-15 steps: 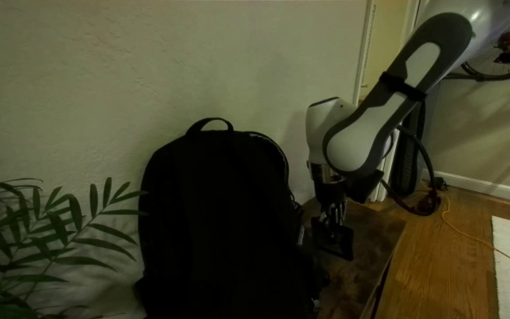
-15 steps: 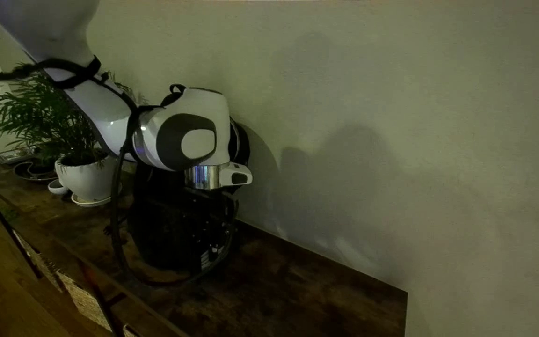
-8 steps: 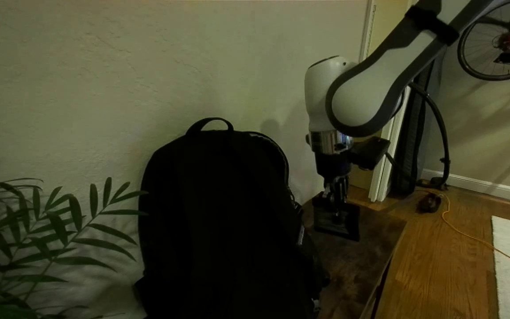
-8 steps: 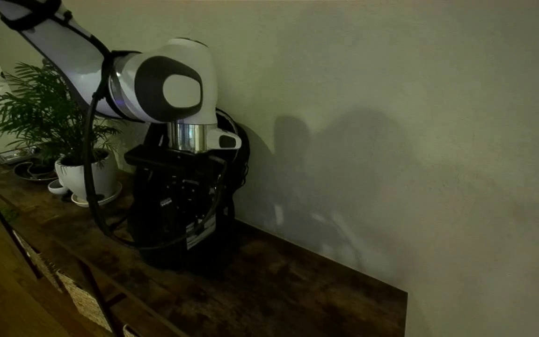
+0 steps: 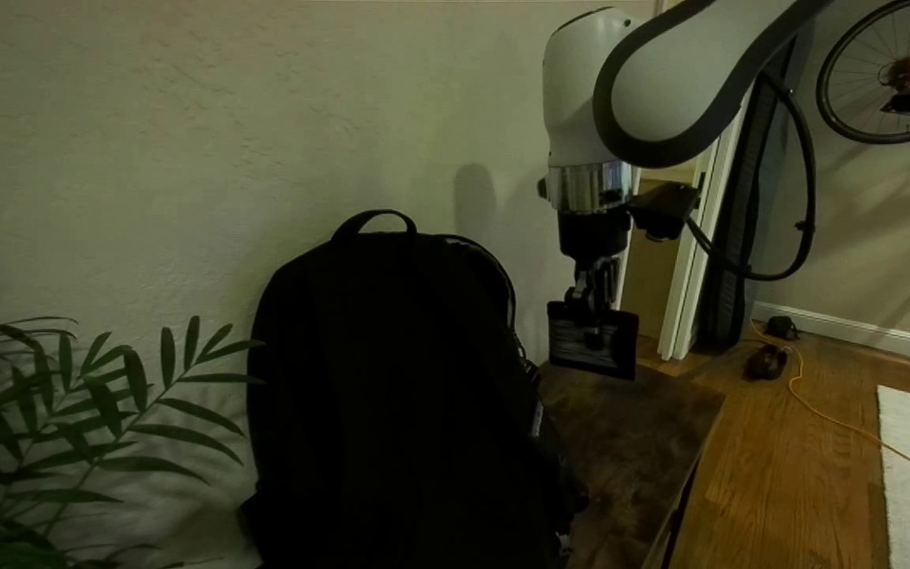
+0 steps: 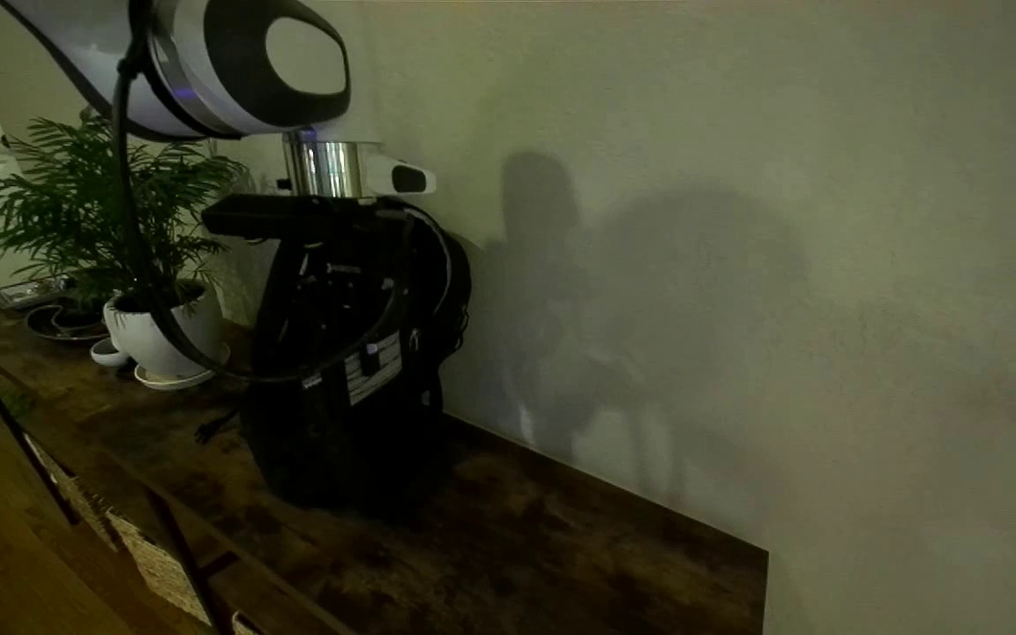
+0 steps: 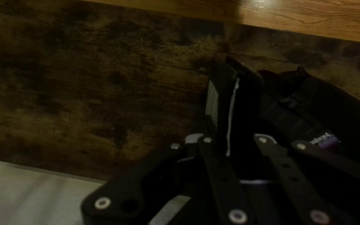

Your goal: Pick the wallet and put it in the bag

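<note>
Against a pale, rough-plastered wall, over a dark brown wood-grained tabletop, a white-and-grey jointed robot arm holds aloft a black, flat, rectangular wallet just beside a large black fabric backpack that stands upright. Jaws of the black metal Robotiq gripper pinch the wallet from either side, the wrist view shows, leaving it hanging on edge. Within the past second the arm has climbed, carrying the wallet up along the bag's flank and keeping it on edge; its pale striped panel now shows more fully in an exterior view, while the backpack has not shifted. That rise suggests the pick is done and the carry under way, with the drop into the bag yet to come. Further height is probably needed: the black fabric carry loop atop the bag stands well above the wallet in an exterior view. A grey-edged zip curves along the bag's upper side, though whether it gapes wide enough cannot be told. Judging by its thin, broad shape, the wallet could snag on that edge unless lined up with the opening first.
</note>
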`<state>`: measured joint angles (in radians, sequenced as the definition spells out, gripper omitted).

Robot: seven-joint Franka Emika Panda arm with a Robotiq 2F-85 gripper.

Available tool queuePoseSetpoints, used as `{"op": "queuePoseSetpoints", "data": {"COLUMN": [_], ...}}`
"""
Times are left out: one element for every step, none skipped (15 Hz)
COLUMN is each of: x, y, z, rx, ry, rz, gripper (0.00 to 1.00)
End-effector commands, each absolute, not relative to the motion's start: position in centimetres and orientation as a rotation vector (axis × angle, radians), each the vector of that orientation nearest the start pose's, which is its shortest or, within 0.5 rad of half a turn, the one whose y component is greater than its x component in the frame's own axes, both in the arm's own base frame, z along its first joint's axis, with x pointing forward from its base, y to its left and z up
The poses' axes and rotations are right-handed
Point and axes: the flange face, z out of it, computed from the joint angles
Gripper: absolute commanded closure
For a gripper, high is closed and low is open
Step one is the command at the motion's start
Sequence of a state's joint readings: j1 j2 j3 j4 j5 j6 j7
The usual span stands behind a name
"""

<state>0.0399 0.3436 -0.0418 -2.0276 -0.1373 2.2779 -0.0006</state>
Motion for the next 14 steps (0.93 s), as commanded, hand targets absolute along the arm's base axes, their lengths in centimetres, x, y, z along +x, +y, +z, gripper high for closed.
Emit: {"op": "queuePoseSetpoints", "data": {"x": [57.6, 57.9, 58.1, 58.4, 58.6, 58.9, 59.2, 59.6, 59.9, 60.3, 60.6, 61.0, 61.4, 61.7], "y": [0.3, 0.4, 0.6, 0.7, 0.8, 0.9, 1.0, 1.2, 1.3, 1.5, 1.6, 1.8, 1.9, 2.0], "z": [30.1, 30.6, 30.9, 31.4, 31.8, 32.1, 32.4, 32.8, 33.0, 33.5, 33.8, 34.1, 34.3, 34.4], "rx": [-3.287, -3.300, -3.307, -3.317, -3.328, -3.333, -3.337, -3.339, -3.341, -3.344, -3.347, -3.351, -3.355, -3.360], "ry": [-0.185, -0.194, -0.226, -0.258, -0.276, -0.294, -0.305, -0.314, -0.323, -0.340, -0.348, -0.361, -0.376, -0.394], "rz": [0.111, 0.074, 0.047, 0.015, -0.007, -0.025, -0.042, -0.067, -0.092, -0.134, -0.163, -0.200, -0.233, -0.261], "gripper": [0.94, 0.94, 0.94, 0.94, 0.94, 0.94, 0.94, 0.94, 0.94, 0.94, 0.94, 0.94, 0.94, 0.94]}}
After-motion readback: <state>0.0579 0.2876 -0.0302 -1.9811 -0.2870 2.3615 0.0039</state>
